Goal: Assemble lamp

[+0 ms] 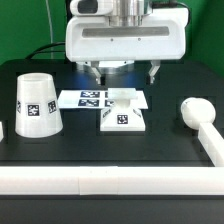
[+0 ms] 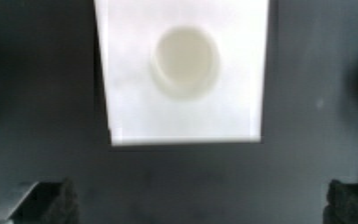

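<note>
Under the wide-open, empty jaws lies the base (image 1: 124, 120), shade (image 1: 36, 105) and bulb (image 1: 197, 113) well off either side.

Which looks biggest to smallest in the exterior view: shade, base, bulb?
1. shade, clearly the largest.
2. base.
3. bulb, probably smallest. Its body blends into the white rail beside it, so the order of base and bulb is unsure.

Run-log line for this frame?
gripper open, empty, near base | shade standing, exterior view's left | bulb lying, exterior view's right
</note>
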Motion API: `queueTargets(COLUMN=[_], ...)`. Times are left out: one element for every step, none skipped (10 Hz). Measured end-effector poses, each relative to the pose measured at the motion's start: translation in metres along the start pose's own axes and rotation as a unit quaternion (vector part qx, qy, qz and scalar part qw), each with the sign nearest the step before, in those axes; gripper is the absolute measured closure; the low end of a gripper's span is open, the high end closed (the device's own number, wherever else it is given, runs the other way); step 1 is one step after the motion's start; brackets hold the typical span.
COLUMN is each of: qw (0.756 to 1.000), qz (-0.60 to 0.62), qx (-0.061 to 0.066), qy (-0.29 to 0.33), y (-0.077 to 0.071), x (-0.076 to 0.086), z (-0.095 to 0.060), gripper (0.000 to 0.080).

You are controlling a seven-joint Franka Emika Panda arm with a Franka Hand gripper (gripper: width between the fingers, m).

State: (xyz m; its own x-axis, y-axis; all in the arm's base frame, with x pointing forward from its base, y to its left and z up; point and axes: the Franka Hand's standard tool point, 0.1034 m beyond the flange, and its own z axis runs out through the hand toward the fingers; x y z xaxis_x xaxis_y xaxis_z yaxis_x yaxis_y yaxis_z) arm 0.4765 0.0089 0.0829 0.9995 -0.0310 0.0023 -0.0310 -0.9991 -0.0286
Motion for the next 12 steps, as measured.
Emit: queueTargets(qw=[1.000,1.000,1.000,1.000,1.000,1.000,1.000,1.000,1.000,1.000,1.000,1.000], qz=[-0.005,-0.012,-0.011,-0.013,-0.014,-0.014,-0.015,-0.015,-0.015,-0.015,-0.016,-0.016], qx=[0.000,-0.001,-0.002,-0.002,-0.002,-0.002,-0.002,-0.001,-0.001,-0.001,-0.001,-0.001], qy=[0.001,0.005,0.001,-0.003,-0.002,-0.005,-0.006,-0.008,-0.008,-0.009,-0.010,-0.009], y=[0.001,0.002,0.004,0.006,0.006,0.005,0.004,0.004,0.004,0.003,0.002,0.002], x=[-0.004,-0.010,-0.017,-0.019,-0.020,-0.022,-0.023,-0.024,-0.024,-0.025,-0.025,-0.024], z=[0.003,0.009,0.016,0.021,0.025,0.029,0.032,0.034,0.034,0.034,0.034,0.034], gripper=[0.0100,0.0100,0.0100,0.0100,0.0100,0.0100,0.0100,0.0100,0.0100,0.0100,0.0226,0.0268])
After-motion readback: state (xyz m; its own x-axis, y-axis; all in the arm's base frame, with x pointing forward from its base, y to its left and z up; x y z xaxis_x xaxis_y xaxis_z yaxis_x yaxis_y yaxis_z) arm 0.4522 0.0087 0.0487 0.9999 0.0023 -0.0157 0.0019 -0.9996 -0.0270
